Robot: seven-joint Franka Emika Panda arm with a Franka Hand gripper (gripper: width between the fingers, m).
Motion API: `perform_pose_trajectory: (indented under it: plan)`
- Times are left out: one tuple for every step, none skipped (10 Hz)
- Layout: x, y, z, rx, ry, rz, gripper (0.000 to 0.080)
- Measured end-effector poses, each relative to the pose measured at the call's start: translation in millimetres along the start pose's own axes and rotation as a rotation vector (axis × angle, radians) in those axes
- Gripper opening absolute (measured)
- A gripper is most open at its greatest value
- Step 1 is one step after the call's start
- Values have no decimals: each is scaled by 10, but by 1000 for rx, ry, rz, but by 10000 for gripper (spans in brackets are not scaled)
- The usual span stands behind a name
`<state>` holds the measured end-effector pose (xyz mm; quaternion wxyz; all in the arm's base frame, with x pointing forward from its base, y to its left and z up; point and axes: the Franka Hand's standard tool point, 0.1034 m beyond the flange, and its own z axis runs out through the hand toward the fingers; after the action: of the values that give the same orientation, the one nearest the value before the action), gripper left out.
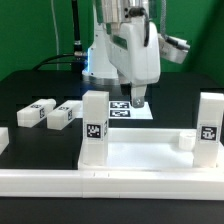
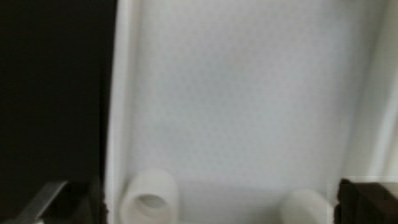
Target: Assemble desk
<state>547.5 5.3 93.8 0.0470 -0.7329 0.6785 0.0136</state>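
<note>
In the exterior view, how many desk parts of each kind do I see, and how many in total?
Leg blocks lying flat: 2
Leg blocks standing upright: 2
Tabletop: 1
Total: 5

The tabletop (image 1: 30, 85) is black and flat. Behind it is a green wall (image 1: 30, 30). A thin dark cord (image 1: 76, 25) runs down in front of the green.

Far back on the tabletop lies the marker board (image 1: 118, 110). It is thin, flat and white, with black-and-white squares on it. Part of it is hidden.

At the front, a long white rail (image 1: 40, 183) runs across the exterior view from its left to its right. At the exterior view's left edge another white bit (image 1: 3, 140) peeks in. I cannot tell what it is.

In the wrist view the tabletop shows as a dark strip along one side.
</note>
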Motion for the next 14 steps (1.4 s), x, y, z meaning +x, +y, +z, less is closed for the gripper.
perform_pose_trajectory:
  plan:
    - [-14,-15,-5,5,-7,46,649]
    - [-14,-14,-3,4,-7,42,649]
    - [-4,-18,5,3,-7,39,649]
    - [23,-18,39,0,-8,48,649]
    - [21,76,142,-15,-2,48,649]
    - [22,168,237,-37,1,49,649]
    - [38,212,313,-50,5,50,649]
    - [57,243,389,-57,12,50,649]
    - [67,289,493,-72,18,48,649]
    - [77,321,583,-88,23,47,649]
    - [86,321,629,-94,26,46,649]
    - [97,345,675,-102,28,45,649]
    - [110,374,729,-112,31,46,649]
    - [117,396,764,-119,33,46,649]
